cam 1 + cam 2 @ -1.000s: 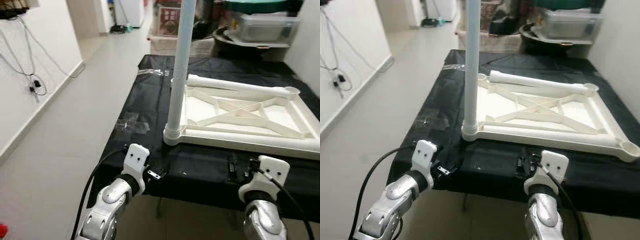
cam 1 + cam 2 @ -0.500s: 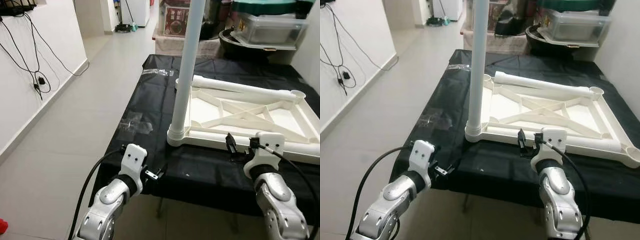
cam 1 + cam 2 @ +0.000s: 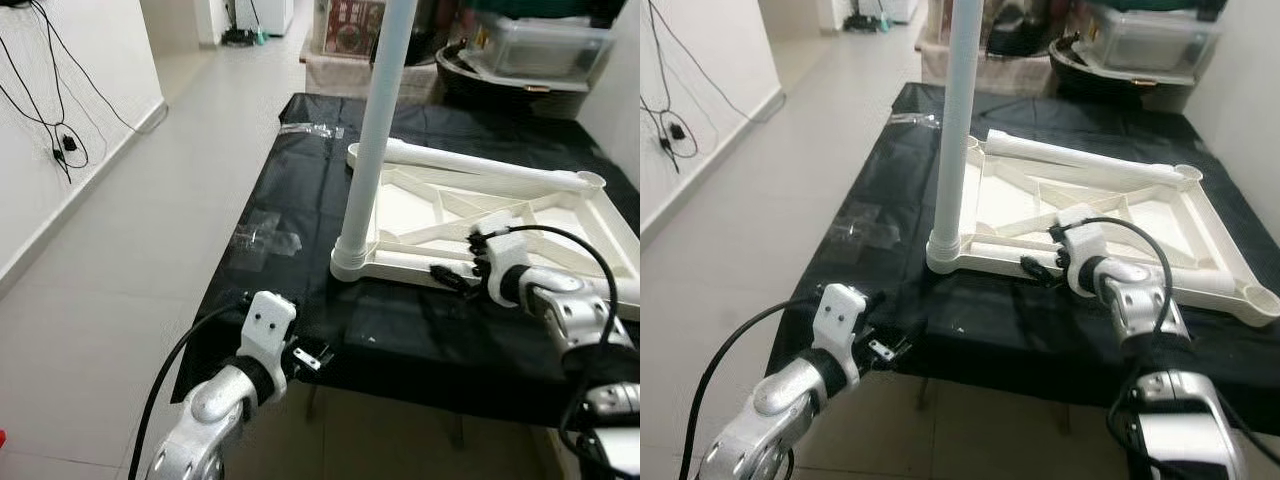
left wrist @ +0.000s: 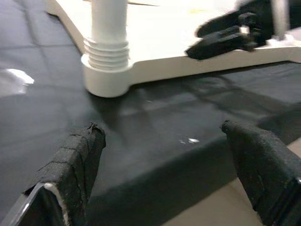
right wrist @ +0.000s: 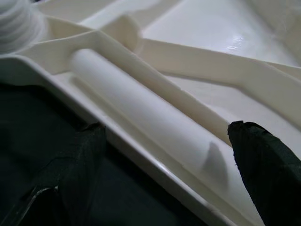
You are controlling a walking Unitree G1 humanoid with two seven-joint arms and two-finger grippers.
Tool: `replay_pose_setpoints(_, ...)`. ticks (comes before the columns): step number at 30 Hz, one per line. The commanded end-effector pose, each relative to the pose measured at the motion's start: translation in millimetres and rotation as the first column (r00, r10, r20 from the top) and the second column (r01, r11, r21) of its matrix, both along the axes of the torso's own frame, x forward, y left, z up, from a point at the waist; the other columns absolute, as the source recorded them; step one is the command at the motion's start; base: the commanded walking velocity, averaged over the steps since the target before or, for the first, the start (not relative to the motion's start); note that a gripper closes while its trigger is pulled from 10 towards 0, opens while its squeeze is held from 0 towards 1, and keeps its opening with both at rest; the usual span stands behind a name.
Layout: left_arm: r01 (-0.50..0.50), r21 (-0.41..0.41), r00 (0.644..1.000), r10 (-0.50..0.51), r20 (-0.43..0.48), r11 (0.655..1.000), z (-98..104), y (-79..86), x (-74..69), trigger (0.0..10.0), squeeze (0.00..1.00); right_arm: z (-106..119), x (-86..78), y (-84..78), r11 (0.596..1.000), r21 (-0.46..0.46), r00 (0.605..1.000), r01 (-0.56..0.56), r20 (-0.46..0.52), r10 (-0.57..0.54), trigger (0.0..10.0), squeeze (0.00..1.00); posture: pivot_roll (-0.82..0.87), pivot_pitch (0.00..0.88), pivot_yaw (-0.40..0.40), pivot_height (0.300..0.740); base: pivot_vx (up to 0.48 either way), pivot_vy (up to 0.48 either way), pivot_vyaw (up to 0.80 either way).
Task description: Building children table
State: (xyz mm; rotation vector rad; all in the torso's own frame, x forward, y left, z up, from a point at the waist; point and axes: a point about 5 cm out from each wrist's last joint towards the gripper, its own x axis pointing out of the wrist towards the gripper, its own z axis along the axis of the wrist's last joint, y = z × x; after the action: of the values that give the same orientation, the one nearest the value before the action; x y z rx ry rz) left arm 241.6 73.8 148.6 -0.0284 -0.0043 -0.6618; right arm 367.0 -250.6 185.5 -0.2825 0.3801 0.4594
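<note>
White plastic children's tabletop (image 3: 560,228) lies upside down on the desk covered in black sheeting (image 3: 300,200), ribbed underside up with diagonal braces. One white cylindrical leg (image 3: 372,150) stands upright, screwed into the near-left corner socket, threaded collar visible in left wrist view (image 4: 106,54). Second white tube leg (image 3: 480,170) lies flat along the far rim. Another loose white tube (image 5: 150,117) rests in the near channel of the frame.

Right gripper (image 3: 455,262) hovers at the near rim of the tabletop, just right of the upright leg, jaws spread apart, straddling the lying tube in its wrist view, not clamped. Left gripper (image 3: 310,352) sits at the near-left desk edge, jaws wide open, empty, well apart from the tabletop.

Crumpled clear plastic wrap (image 3: 262,236) on the desk's left side. Clear storage bins (image 3: 540,45) and boxes behind the desk. Black cables (image 3: 55,130) hang on the left white wall. Pale tiled floor (image 3: 130,260).
</note>
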Motion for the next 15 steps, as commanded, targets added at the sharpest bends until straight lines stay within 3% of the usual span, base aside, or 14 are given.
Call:
replay_pose_setpoints(1, 0.061, -0.006, 0.998, -0.061, -0.002, 0.998, 3.3, -4.8, -11.6, 10.0, 0.00, 1.6, 2.1, 7.9, 0.993, -0.014, 0.992, -0.120, -0.028, 0.120, 10.0, 0.00, 0.09, 0.251, -0.112, 0.740, 0.000, 0.000, 0.00)
replay_pose_setpoints(5, 0.065, -0.008, 0.998, -0.065, -0.005, 0.998, 3.9, -5.0, -14.9, 10.0, 0.00, 2.0, 3.2, 11.8, 0.988, -0.014, 0.988, -0.154, -0.035, 0.153, 10.0, 0.00, 0.09, 0.257, -0.115, 0.740, 0.000, 0.000, 0.00)
replay_pose_setpoints(7, 0.060, -0.011, 0.998, -0.060, -0.018, 0.998, 4.4, -3.9, -18.6, 10.0, 0.00, 0.1, 6.1, 21.0, 0.970, -0.013, 0.968, -0.243, -0.073, 0.241, 10.0, 0.00, 0.10, 0.269, -0.122, 0.740, 0.000, 0.000, 0.00)
replay_pose_setpoints(15, 0.057, -0.011, 0.998, -0.057, -0.036, 0.998, 4.6, -2.0, -23.1, 10.0, 0.00, -4.7, 6.2, 35.0, 0.932, -0.010, 0.924, -0.363, -0.131, 0.359, 10.0, 0.00, 0.10, 0.272, -0.126, 0.740, 0.000, 0.000, 0.00)
